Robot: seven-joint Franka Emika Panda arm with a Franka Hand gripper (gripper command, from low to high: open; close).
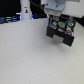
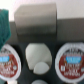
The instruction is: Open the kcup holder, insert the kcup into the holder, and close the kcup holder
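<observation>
The kcup holder point(image 1: 60, 32) is a black boxy unit at the upper right of the exterior view, with coloured round spots along its top. My gripper point(image 1: 56, 14) hangs from the white wrist directly above it, and its fingers are too blurred to make out. In the wrist view I look down on round pod slots. A pale round pod, apparently the kcup point(image 2: 38, 57), sits between two red-labelled pods point(image 2: 9, 63) point(image 2: 70, 60). A grey block point(image 2: 36, 20) lies beyond them. A teal finger shows at the left edge there.
A white bottle-shaped object point(image 1: 26, 9) stands at the back. Dark clutter point(image 1: 10, 19) lies along the back on the exterior view's left. The pale table point(image 1: 25, 57) spreads in front. A teal gripper finger shows at the wrist view's edge.
</observation>
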